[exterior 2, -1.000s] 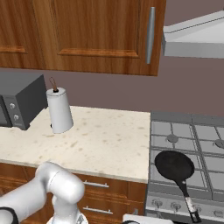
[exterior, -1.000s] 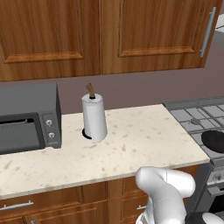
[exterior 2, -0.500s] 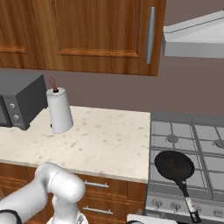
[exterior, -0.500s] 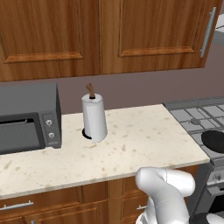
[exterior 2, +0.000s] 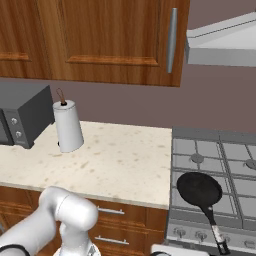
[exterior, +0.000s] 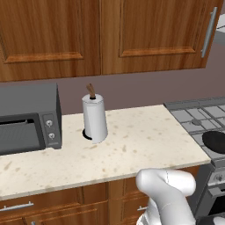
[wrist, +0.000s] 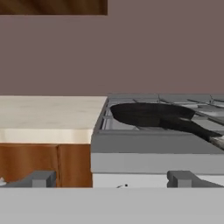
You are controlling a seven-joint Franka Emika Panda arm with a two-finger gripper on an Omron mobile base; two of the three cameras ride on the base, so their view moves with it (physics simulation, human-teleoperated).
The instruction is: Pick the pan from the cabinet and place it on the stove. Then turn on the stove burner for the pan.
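Hand view, nearest: my fingers stand wide apart and hold nothing, one grey tip at the lower left and the other at the lower right. They sit low, level with the front face of the stove, just below its top edge.

Beyond and above the fingers, the pan already rests on the stove's near left grate, close to the counter edge. It lies up and slightly right of the midpoint between my tips. Its long axis runs from the bowl toward the near right, the handle sticking out past the stove's front edge.

As I judge it, placing is done and the next move turns on the knob row, which lies lower on the stove front than the pan.

Right base view: the pan, its handle with the silvery tip, and the front knobs below it show plainly from above; the hand view hides the knobs.

Left base view: just the pan's rim at the right edge, and farther left the paper towel roll and toaster oven. The cabinet doors hang closed at the far wall.
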